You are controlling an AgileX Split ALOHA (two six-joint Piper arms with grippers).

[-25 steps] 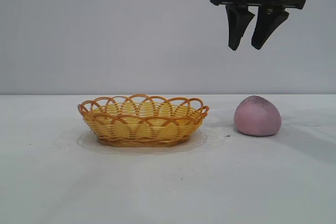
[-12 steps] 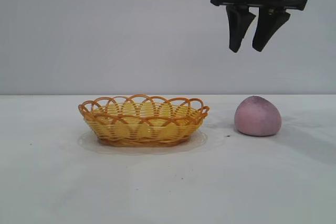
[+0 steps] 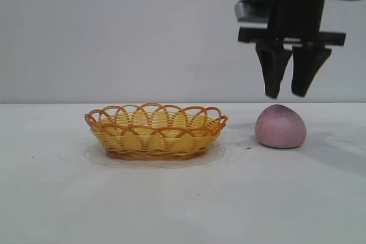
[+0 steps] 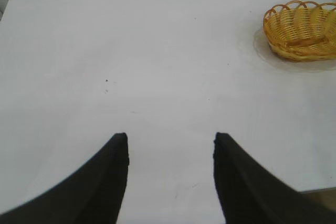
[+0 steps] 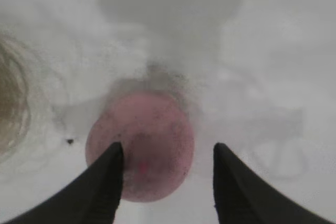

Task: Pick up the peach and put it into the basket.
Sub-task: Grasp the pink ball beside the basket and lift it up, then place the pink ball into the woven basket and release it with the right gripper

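Note:
The pink-mauve peach (image 3: 280, 126) sits on the white table to the right of the yellow wicker basket (image 3: 155, 131). My right gripper (image 3: 289, 94) hangs open just above the peach, slightly to its right, not touching it. In the right wrist view the peach (image 5: 149, 145) lies below the open gripper (image 5: 167, 148), with one finger (image 5: 107, 179) over its edge. My left gripper (image 4: 170, 139) is open and empty over bare table, out of the exterior view; its wrist view shows the basket (image 4: 302, 30) far off.
The white table (image 3: 183, 198) runs wide in front of the basket and the peach. A small dark speck (image 3: 248, 148) lies between them. A plain grey wall stands behind.
My right gripper has come down and a little to the right, from high above the peach to just over its top. The peach and the basket have not moved.

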